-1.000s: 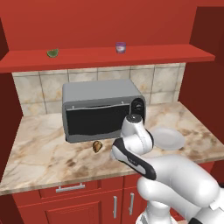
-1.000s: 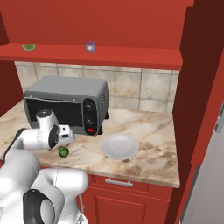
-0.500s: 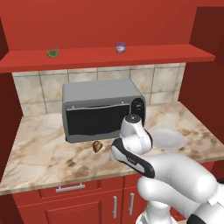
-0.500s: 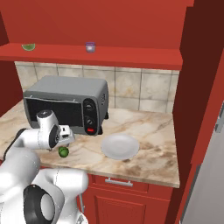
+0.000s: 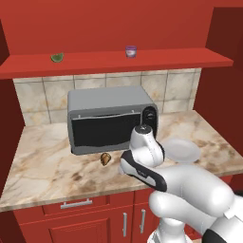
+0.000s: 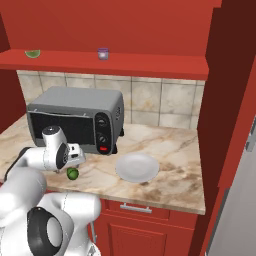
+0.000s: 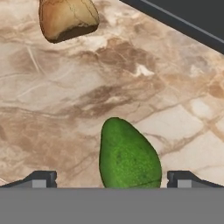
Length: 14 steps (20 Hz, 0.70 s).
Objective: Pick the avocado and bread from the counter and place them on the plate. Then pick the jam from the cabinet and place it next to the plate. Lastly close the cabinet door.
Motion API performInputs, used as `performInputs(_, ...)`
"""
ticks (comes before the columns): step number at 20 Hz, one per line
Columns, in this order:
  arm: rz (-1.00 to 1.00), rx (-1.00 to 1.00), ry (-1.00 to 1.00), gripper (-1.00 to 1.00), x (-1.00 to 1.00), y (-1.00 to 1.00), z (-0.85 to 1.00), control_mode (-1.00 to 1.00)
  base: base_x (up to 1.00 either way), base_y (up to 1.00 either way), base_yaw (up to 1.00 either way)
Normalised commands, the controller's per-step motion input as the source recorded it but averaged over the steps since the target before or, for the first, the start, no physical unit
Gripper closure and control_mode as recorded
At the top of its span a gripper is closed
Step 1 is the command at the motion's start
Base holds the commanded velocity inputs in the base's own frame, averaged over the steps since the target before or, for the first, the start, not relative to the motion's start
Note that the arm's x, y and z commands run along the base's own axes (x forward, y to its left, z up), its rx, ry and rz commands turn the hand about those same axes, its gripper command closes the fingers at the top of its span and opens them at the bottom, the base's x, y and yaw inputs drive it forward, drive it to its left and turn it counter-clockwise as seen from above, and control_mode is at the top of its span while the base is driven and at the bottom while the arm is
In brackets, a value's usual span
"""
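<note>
**End effector spread low over the avocado**

The end effector (image 7: 112, 183) hangs just above the counter (image 5: 47, 161), its two dark fingertips (image 7: 41, 178) set wide apart. In the hand view the avocado (image 7: 127, 156) lies between them on the marble, touching neither tip as far as the view allows; nothing is pinched. In the right base view the avocado (image 6: 72, 173) sits just below the white hand, near the counter's front edge.

The bread (image 5: 105, 158) lies on the counter just in front of the toaster oven (image 5: 110, 118), a little to the left of the arm; in the hand view the bread (image 7: 68, 18) is well apart from the avocado.

The plate (image 6: 137, 167) rests on the counter to the right of the toaster oven, bare, well apart from the avocado.

On the red shelf (image 5: 118, 62) of the cabinet above, the jam (image 5: 131, 51) stands upright near the middle. A pale green piece (image 5: 57, 57) lies farther left on the same shelf; it is too small to say what it is.
</note>
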Motion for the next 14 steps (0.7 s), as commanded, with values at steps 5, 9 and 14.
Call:
performInputs(5,0.00,0.00,0.00,-1.00,0.00,0.00,-0.10,-1.00,0.00,0.00,0.00)
performInputs(9,0.00,0.00,0.00,-1.00,0.03,0.00,-0.14,-1.00,0.00,0.00,0.00)
performInputs(14,0.01,0.00,0.00,-1.00,0.04,0.00,-0.14,-1.00,0.00,0.00,0.00)
